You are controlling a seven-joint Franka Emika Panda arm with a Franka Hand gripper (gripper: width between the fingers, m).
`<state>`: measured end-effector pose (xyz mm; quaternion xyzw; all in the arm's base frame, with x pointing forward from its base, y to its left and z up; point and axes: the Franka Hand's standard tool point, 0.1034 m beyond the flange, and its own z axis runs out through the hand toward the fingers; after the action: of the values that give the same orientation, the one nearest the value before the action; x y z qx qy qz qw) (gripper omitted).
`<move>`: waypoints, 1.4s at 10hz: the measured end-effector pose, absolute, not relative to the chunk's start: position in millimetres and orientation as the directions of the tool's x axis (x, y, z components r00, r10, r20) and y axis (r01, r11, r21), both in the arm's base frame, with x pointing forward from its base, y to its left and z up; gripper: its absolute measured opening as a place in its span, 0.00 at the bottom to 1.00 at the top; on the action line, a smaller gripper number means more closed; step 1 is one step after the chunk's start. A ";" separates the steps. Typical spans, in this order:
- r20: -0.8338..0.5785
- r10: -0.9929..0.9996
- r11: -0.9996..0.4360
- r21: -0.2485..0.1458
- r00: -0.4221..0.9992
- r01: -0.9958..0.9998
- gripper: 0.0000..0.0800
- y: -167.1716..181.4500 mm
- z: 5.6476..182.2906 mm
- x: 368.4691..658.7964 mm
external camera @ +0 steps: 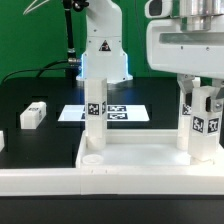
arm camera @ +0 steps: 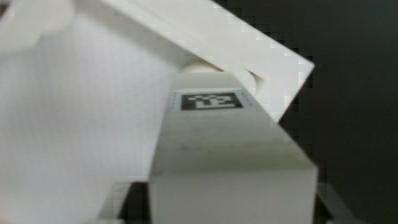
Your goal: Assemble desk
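The desk panel lies flat at the front, rim up. One white tagged leg stands upright in its corner socket on the exterior view's left. My gripper comes down from above at the exterior view's right and is shut on a second tagged leg, which stands upright at the panel's corner there. In the wrist view this leg fills the space between my dark fingers, with the panel behind it. Whether the leg sits fully in its socket is hidden.
A loose white leg lies on the black table at the exterior view's left, and another white part shows at that edge. The marker board lies behind the panel. The arm's base stands at the back.
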<state>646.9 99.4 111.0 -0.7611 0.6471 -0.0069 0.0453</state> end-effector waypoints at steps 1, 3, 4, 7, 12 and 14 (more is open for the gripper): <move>-0.072 -0.997 0.023 -0.076 -0.018 -0.997 0.36 100.9 109.0 646.0; -0.083 -0.986 0.152 -0.083 -0.145 -0.985 0.36 101.0 108.6 644.3; -0.083 -0.986 0.150 -0.083 -0.143 -0.985 0.44 100.8 108.1 644.3; -0.030 -0.991 -0.129 -0.109 0.133 -0.986 0.65 105.5 105.3 644.8; 0.028 -0.842 -0.537 -0.125 0.538 -0.834 0.81 115.5 104.7 643.8; 0.073 -0.634 -0.773 -0.103 0.770 -0.626 0.81 111.8 107.9 647.2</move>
<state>647.2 111.8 107.9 -0.9401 0.3350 -0.0520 0.0364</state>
